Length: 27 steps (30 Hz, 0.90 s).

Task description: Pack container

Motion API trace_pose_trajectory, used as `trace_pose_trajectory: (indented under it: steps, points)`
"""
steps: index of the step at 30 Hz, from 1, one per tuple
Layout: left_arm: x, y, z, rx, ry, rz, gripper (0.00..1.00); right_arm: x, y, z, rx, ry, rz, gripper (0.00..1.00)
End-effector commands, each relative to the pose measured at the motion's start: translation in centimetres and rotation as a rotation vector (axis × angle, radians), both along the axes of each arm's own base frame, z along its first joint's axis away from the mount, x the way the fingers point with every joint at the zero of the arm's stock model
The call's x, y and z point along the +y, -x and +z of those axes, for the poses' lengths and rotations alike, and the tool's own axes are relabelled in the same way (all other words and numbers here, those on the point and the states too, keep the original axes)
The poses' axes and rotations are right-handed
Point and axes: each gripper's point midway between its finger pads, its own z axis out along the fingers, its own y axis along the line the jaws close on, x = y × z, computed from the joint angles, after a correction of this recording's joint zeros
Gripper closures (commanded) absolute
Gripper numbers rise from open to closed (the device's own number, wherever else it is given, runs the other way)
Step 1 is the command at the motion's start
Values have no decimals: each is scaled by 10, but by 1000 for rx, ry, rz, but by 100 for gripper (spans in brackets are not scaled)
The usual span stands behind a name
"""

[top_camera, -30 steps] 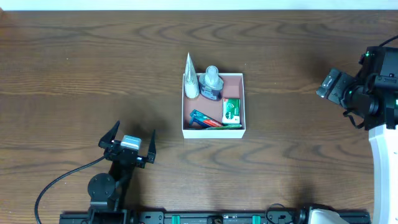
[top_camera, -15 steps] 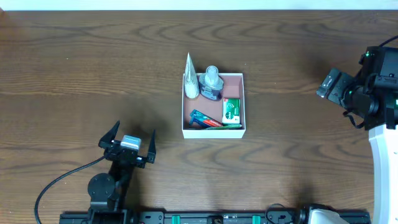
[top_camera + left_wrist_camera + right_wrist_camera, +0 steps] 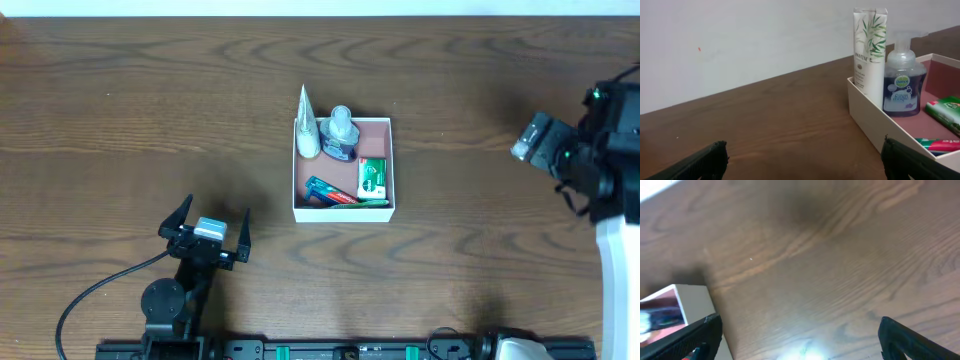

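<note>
The container [image 3: 343, 209], a square white-walled box with a pinkish-brown inside, stands at the table's centre. It holds a white tube [image 3: 307, 130], a purple pump bottle [image 3: 340, 135], a green-and-white carton [image 3: 372, 178] and a toothbrush pack [image 3: 330, 192]. The left wrist view shows the container [image 3: 865, 112], the tube [image 3: 869, 55] and the bottle [image 3: 903, 80]. My left gripper [image 3: 208, 226] is open and empty, near the front left. My right gripper [image 3: 530, 135] is open and empty, raised at the right edge. A corner of the container [image 3: 690, 307] shows in the right wrist view.
The wooden table [image 3: 150, 110] spreads around the container. A black cable [image 3: 90, 295] runs from the left arm's wrist toward the front edge. A white wall [image 3: 740, 40] rises behind the table.
The right arm has drawn back slightly to the right. The left arm and the container's contents have not moved.
</note>
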Motion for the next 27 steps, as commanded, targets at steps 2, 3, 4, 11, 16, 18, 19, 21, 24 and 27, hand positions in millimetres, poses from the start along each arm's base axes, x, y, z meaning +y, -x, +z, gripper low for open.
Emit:
trace_pose_trajectory:
  steps: [2, 3, 4, 11, 16, 18, 19, 21, 24, 27]
  points:
    - [-1, 1, -15, 51, 9, -8, 2, -2, 34, 10, -98, 67, -30, 1]
    - [-1, 1, -15, 51, 9, -9, 2, -1, 44, 8, -120, 74, -31, 1]
    - [-1, 1, -15, 51, 9, -9, 2, 0, 49, 7, -143, 75, -32, 1]
    - [-1, 1, -15, 51, 9, -8, 2, 5, 62, 38, -512, 68, -41, 1]
    - [-1, 1, -15, 51, 9, -8, 2, 14, 66, 60, -739, 60, -1, 1]
    - [-1, 1, -15, 51, 9, -9, 2, 17, 69, 67, -827, 62, 11, 1]
    - [-1, 1, -15, 51, 9, -8, 2, 19, 70, 68, -862, 63, 17, 1]
    - [-1, 1, -15, 51, 9, -9, 2, 22, 72, 67, -910, 59, 33, 1]
    - [-1, 1, -15, 51, 9, -9, 2, 28, 74, 57, -957, 50, 61, 1]
    - [-1, 1, -15, 51, 9, -9, 2, 32, 71, 39, -978, 43, 77, 1]
